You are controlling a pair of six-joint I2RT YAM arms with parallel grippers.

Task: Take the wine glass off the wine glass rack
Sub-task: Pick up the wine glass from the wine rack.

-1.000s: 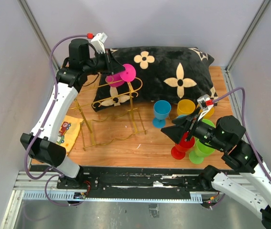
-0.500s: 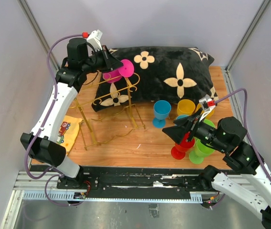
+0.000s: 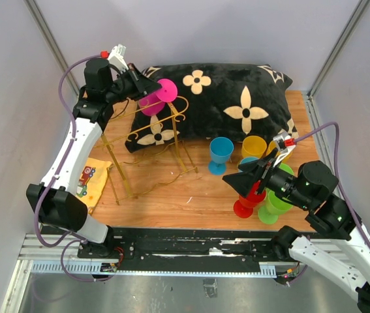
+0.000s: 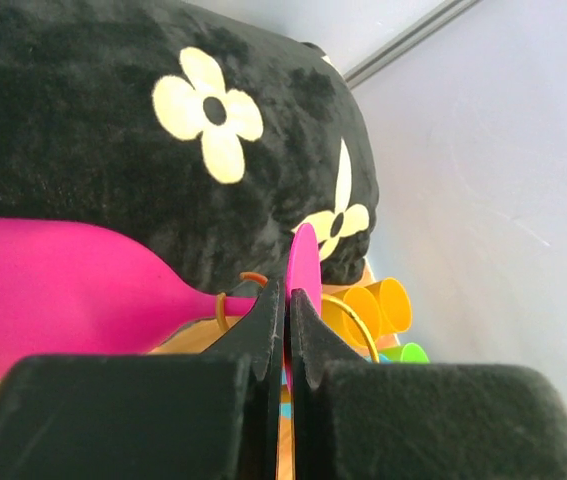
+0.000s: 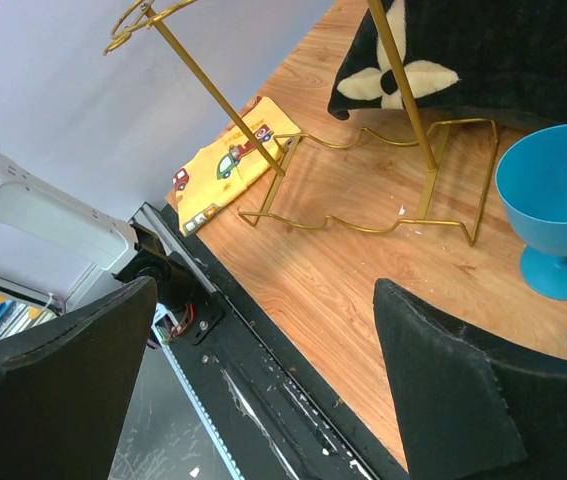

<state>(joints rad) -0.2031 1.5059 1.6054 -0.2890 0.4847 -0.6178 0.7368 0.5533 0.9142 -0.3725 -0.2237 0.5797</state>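
A pink wine glass point(image 3: 165, 92) hangs on its side at the top of the gold wire wine glass rack point(image 3: 151, 135), its stem through a gold loop. My left gripper point(image 3: 147, 90) is shut on the thin edge of the glass's round foot. In the left wrist view the pink bowl of the wine glass point(image 4: 73, 290) fills the left side, the gripper point(image 4: 287, 300) pinches the foot, and a rail of the rack point(image 4: 358, 325) curves past it. My right gripper point(image 3: 240, 177) hangs open and holds nothing, low at the right; in its own view the gripper point(image 5: 263, 330) looks over the table's front edge towards the rack's post point(image 5: 407, 100).
A black pillow point(image 3: 230, 98) with cream flowers lies behind the rack. Blue point(image 3: 221, 153), yellow point(image 3: 254, 147), green point(image 3: 273, 202) and red point(image 3: 245, 205) plastic glasses stand at the right, under my right arm. A yellow cloth point(image 3: 92, 179) lies at the left front.
My left gripper has closed on the glass's foot and moved left and back with it. The rack's top and base have shifted the same way. The right arm has stayed still.
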